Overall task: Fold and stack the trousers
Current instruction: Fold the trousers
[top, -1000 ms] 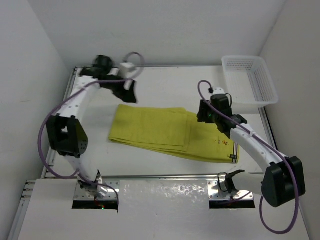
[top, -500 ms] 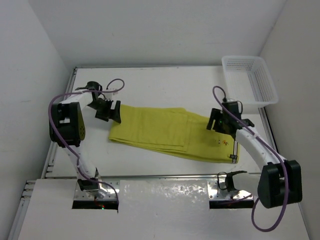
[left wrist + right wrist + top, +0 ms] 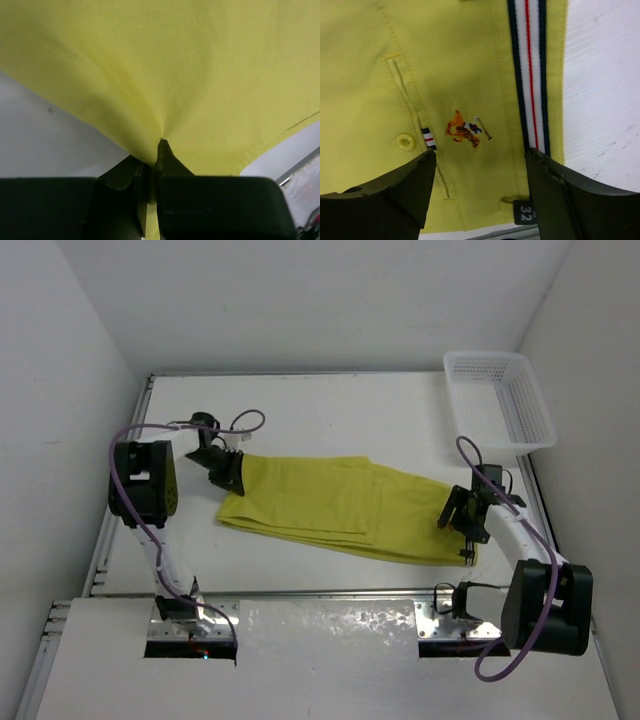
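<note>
Left pincer tight on trousers

A robot lab cell: plain white walls enclosing a white table

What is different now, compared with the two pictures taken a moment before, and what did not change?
The left gripper came down from the far side to the left end of the trousers and shut on the cloth. The right gripper moved nearer and rightward, to above the striped waistband; it is open, holding nothing. The trousers and the white basket stayed in place.
</note>
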